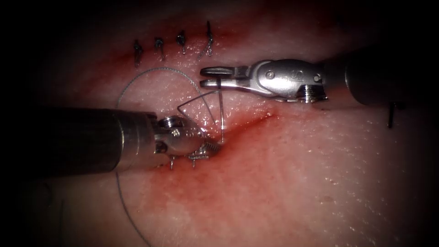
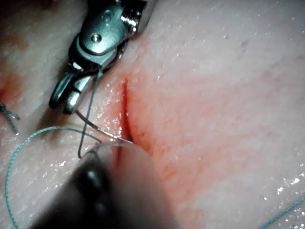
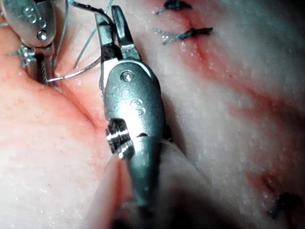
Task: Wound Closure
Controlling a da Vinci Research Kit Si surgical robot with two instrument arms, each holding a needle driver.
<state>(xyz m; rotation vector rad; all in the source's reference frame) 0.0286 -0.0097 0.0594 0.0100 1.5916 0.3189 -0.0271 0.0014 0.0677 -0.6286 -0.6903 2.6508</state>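
The left tool point(image 1: 208, 145) reaches in from the left, its tip at the left lip of the cut point(image 1: 256, 120). Its jaws look shut on one end of the thin curved needle point(image 1: 196, 99). The needle's other part slants down to the left from the right tool point(image 1: 202, 77). That tool's jaws stand slightly apart, and the needle point(image 1: 221, 114) runs from between them down to the left tool's tip. The right wrist view shows the parted right tool point(image 3: 108, 19) and the needle point(image 3: 76, 71). In the left wrist view are the needle point(image 2: 102, 129) and thread point(image 2: 88, 109).
Several tied stitches point(image 1: 183, 41) with dark cut ends line the closed stretch of the wound, up and to the left. A wide thread loop point(image 1: 137, 75) curls over the tissue behind the left shaft. Red fluid point(image 1: 183, 192) stains the tissue below the cut.
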